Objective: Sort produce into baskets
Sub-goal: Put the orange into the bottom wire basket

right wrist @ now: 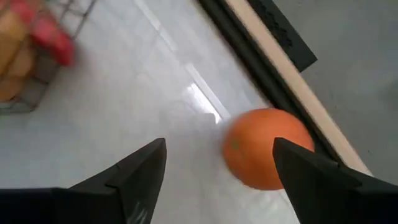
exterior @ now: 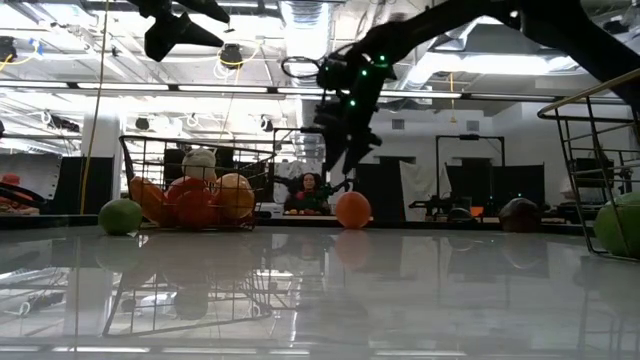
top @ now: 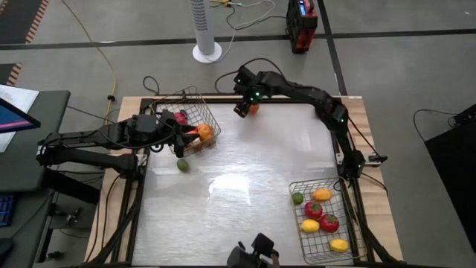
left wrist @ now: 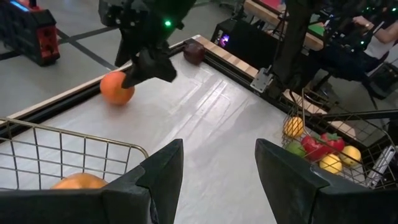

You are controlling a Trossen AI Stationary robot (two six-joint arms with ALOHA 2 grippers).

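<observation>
Glossy white table (top: 245,179), brass-toned wire-mesh metal baskets (top: 321,246), smooth matt orange (right wrist: 264,146), pale wooden table edging (top: 372,141).

Bright, even light pours down from the ceiling strips (exterior: 300,92) overhead, and the glossy white bench (top: 245,171) throws it straight back: a broad pale glare patch sits mid-bench, well clear of the near basket (top: 327,221). Down at bench level the surface acts like a mirror, doubling the far basket (exterior: 195,185) and the orange (exterior: 352,210) in soft reflections. The right gripper (right wrist: 217,168) shows its dark fingers crisp, while the orange just beyond them is smeared and the basket behind is a blur.
</observation>
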